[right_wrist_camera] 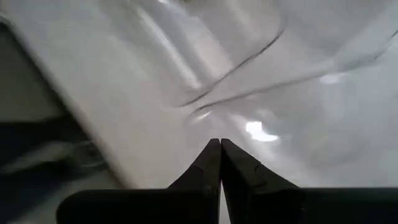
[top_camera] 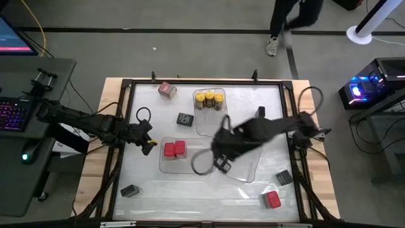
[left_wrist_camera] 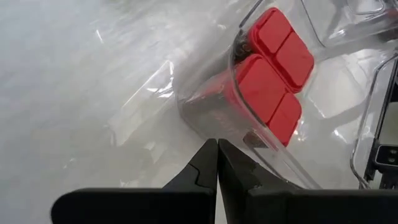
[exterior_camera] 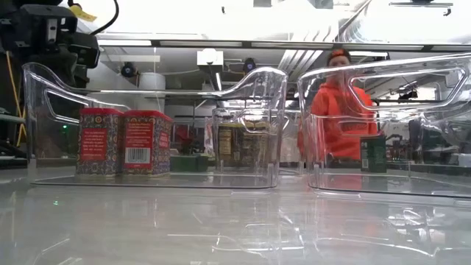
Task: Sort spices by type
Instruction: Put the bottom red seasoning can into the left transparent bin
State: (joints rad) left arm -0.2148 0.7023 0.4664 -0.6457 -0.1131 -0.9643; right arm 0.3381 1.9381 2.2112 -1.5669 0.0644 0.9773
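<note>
Two red spice tins (top_camera: 174,149) stand side by side inside a clear tray (top_camera: 166,166); three yellow-lidded jars (top_camera: 209,99) stand in another tray. My left claw (top_camera: 149,145) is pressed together just beside the red tins. My right claw (top_camera: 222,164), also closed, holds nothing.

White-topped, wood-edged bench (top_camera: 190,196). Directly on it: three clear plastic trays, one just ahead of the left fingers (top_camera: 150,147); loose red square-topped spice tins (top_camera: 167,90); dark grey blocky spice containers (top_camera: 129,190), well apart from both fingers.
</note>
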